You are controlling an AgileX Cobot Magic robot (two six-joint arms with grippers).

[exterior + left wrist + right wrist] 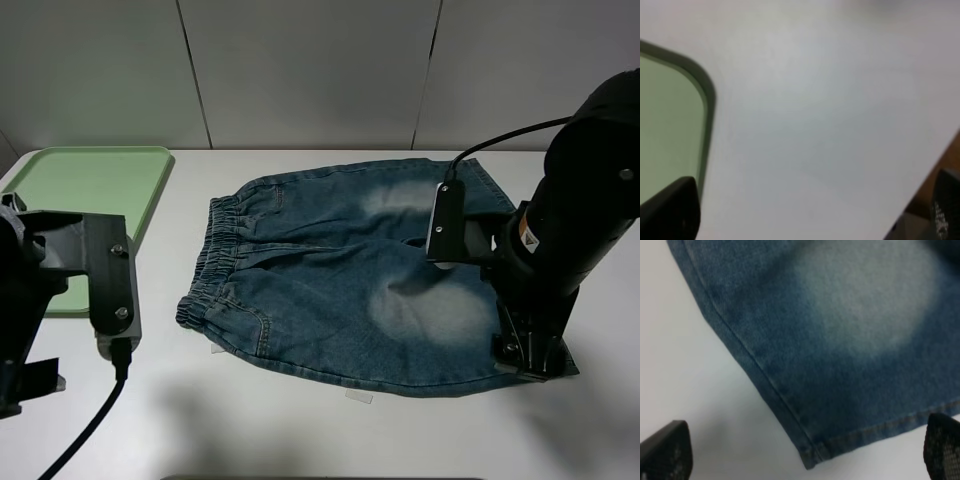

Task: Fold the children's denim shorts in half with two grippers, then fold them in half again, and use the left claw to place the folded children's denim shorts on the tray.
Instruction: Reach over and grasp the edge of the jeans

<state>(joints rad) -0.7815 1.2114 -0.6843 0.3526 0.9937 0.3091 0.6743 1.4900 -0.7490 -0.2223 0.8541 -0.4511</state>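
The children's denim shorts lie spread from the table's middle toward its right edge, waistband leftward. The tray sits in the far left corner, apart from them. The right gripper hangs over the shorts' near right hem corner.

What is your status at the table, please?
Left gripper open, over bare table beside tray. Right gripper open, over hem corner of shorts. Shorts flat, unfolded. Nothing in the way.
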